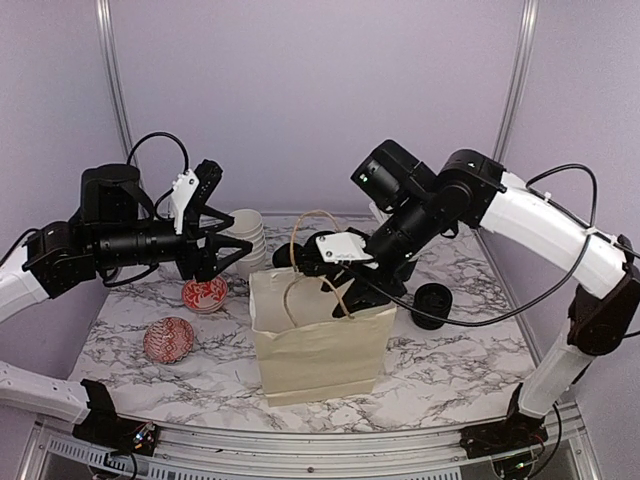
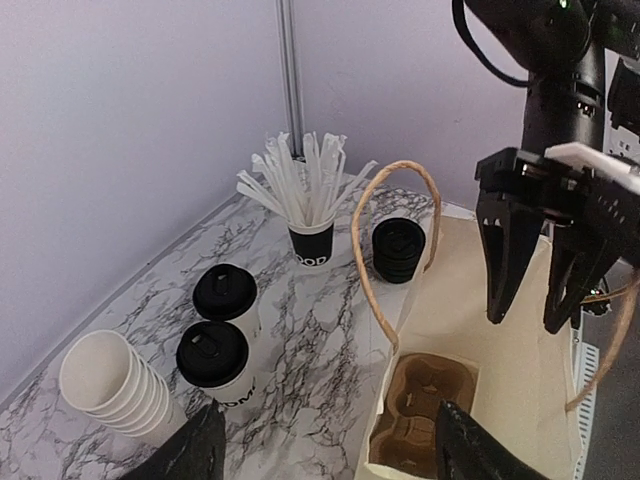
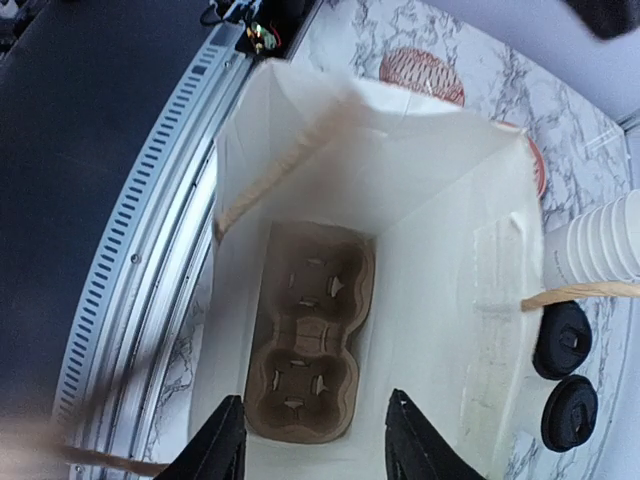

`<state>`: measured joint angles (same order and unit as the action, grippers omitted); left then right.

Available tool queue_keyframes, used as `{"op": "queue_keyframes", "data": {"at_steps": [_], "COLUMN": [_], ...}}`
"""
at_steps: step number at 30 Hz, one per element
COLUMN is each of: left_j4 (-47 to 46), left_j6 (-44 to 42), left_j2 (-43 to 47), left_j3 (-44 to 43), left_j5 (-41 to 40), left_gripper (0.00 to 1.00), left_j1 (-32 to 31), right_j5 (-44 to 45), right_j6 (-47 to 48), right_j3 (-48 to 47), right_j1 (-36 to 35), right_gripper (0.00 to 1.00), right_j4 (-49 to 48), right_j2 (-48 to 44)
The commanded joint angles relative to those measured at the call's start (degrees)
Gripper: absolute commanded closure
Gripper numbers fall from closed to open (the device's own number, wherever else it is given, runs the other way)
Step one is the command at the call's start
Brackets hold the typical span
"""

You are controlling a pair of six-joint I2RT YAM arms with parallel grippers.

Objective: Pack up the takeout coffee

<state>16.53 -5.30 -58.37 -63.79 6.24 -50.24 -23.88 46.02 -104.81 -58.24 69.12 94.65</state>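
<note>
Stirrer cup [image 2: 312, 250], centre: "OOD" legible. Lidded coffee cups [image 2: 212, 355], lower left: lettering partly hidden. Left end effector [image 2: 330, 450], right end effector [image 2: 526, 320]: part open, empty.

Matt paper bag [image 1: 320, 345]; moulded-pulp tray [image 3: 305, 332]; paper cups [image 2: 236, 386], plastic lids [image 2: 212, 353].

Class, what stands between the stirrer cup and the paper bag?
A stack of black lids stands between the stirrer cup and the bag. The left wrist view shows it best.
</note>
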Motion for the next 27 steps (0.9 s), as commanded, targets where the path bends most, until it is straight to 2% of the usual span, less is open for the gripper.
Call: {"op": "queue_keyframes", "data": {"at_steps": [1,4,8,13,14,17,20,21,27], "left_j4": [0.2,0.2,0.2,0.2,0.2,0.2,0.2,0.2,0.1], "left_j6": [0.0,-2.0,-3.5,-4.4,-4.6,-5.1,-5.1,-5.1,-5.1], "left_j2": [-5.2,-9.0,-14.7,-21.3,-22.5,-25.1,-25.9,-25.6,-19.1], "left_j3": [-5.2,-8.3,-12.2,-16.6,-17.6,-20.3,-21.7,-21.6,-17.0], "left_j5": [8.3,11.3,13.1,9.2,9.2,13.2,16.6,17.1,18.6], "left_gripper": [0.26,0.26,0.26,0.33,0.36,0.59,0.95,1.00,1.00], "left_j1": [0.3,0.3,0.2,0.2,0.2,0.2,0.0,-0.3,-9.5], "right_j5": [-10.0,-15.1,-17.4,-22.9,-23.4,-23.8,-23.7,-23.9,-23.0], "right_j6": [3.5,5.0,5.3,5.2,4.9,2.7,0.0,-0.8,-4.3], "right_j3": [-6.0,-8.7,-9.3,-6.3,-5.2,-0.4,4.1,4.8,9.0], "right_j1": [2.7,6.1,10.9,23.9,26.2,31.5,36.3,37.7,43.9], "right_gripper": [0.50,0.47,0.46,0.46,0.46,0.47,0.48,0.49,0.50], "right_j4": [2.0,4.4,4.8,3.0,2.2,-2.2,-7.1,-8.0,-12.4], "right_j2": [-5.2,-6.3,-8.8,-12.6,-13.3,-15.8,-17.3,-17.4,-17.0]}}
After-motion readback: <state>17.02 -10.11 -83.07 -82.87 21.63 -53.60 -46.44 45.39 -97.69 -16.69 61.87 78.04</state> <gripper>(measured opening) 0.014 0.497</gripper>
